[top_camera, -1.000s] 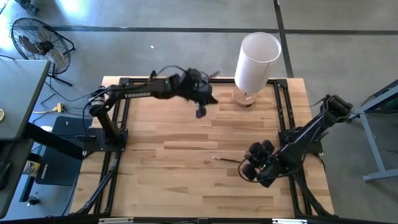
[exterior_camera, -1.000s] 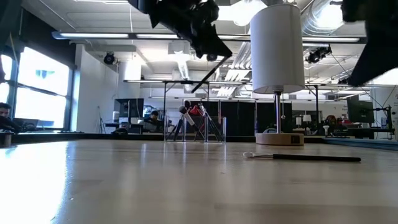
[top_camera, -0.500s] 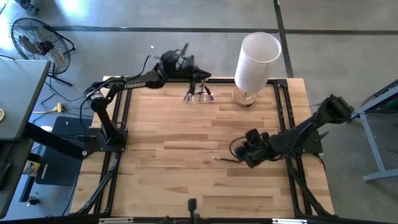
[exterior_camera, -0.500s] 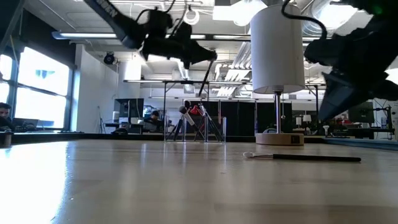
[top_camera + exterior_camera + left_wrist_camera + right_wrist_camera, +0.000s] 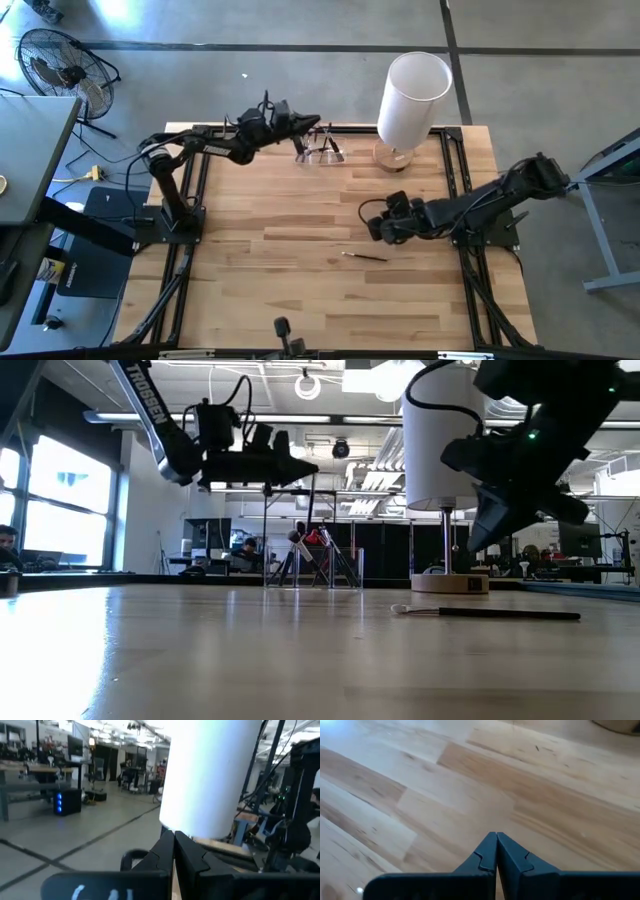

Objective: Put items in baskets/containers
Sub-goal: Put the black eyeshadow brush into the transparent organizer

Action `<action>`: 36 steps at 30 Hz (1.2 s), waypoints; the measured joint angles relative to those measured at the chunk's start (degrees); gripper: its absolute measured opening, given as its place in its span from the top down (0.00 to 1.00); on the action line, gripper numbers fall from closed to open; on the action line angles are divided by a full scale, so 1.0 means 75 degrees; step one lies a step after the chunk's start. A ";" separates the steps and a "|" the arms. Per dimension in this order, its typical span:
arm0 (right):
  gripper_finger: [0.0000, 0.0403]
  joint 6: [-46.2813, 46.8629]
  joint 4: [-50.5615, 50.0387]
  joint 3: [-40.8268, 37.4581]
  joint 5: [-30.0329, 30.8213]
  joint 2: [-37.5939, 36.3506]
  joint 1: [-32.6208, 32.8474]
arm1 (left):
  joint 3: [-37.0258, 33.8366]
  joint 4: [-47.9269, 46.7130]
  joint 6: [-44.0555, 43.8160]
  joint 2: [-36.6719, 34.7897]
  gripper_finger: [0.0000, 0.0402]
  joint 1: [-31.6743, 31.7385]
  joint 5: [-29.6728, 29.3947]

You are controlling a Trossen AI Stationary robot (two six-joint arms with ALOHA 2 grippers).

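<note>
One thin dark brush [image 5: 365,257] [image 5: 490,614] lies flat on the wood, pale tip toward the table's left. The small clear cup [image 5: 322,152] stands near the far edge with several brushes leaning in it, handles fanned out; in the low view the cup [image 5: 312,560] shows far back. My left gripper [image 5: 314,122] [image 5: 310,467] [image 5: 174,840] is shut on a thin brush, raised just left of and beyond the cup. My right gripper [image 5: 367,224] [image 5: 478,542] [image 5: 496,840] is shut and empty, above the table, a little beyond the lying brush.
A tall white cylinder [image 5: 412,95] [image 5: 445,440] [image 5: 210,775] on a round wooden base stands at the far edge, right of the cup. Black rails [image 5: 455,180] run along the table's sides. Bare wood spreads left of and nearer than the lying brush.
My left gripper carried a brush toward the far edge, stood over the cup half a second ago, and has since moved a little to the left, still holding the brush. My right gripper has travelled from the table's near right toward the left and far side, past the lying brush, which stayed put.
</note>
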 joint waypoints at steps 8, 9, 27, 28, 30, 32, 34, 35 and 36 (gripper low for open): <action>0.99 -0.0750 0.0668 0.0000 -0.0342 0.0000 -0.0556 | 0.0075 -0.0020 0.0007 0.0563 1.00 -0.0003 -0.0215; 0.99 -0.0804 0.0722 0.0000 -0.0396 0.0000 -0.0607 | 0.0075 -0.0017 0.0014 0.0611 1.00 -0.0003 -0.0224; 0.99 -0.1033 0.1420 0.0000 -0.0621 -0.0004 -0.1105 | 0.0084 -0.1174 0.0060 0.1015 0.97 -0.0021 -0.0399; 0.99 -0.1033 0.1446 0.0000 -0.0629 -0.0005 -0.1133 | 0.0103 -0.1201 0.0154 0.1015 0.97 -0.0018 -0.0257; 1.00 -0.1033 0.1488 0.0000 -0.0651 -0.0006 -0.1171 | 0.0162 -0.1266 0.0331 0.1015 0.97 -0.0020 0.0046; 1.00 -0.1033 0.1543 0.0000 -0.0653 -0.0006 -0.1204 | 0.0240 -0.1257 0.0388 0.1015 0.97 -0.0022 0.0309; 1.00 -0.1036 0.1606 0.0000 -0.0668 -0.0006 -0.1205 | 0.0309 -0.1258 0.0379 0.1015 0.97 -0.0023 0.0487; 1.00 -0.1053 0.1642 0.0000 -0.0674 -0.0006 -0.1205 | 0.0342 -0.1306 0.0377 0.1015 0.97 -0.0023 0.0510; 1.00 -0.1095 0.1668 0.0000 -0.0678 -0.0006 -0.1205 | 0.0375 -0.1375 0.0377 0.1015 0.97 -0.0023 0.0519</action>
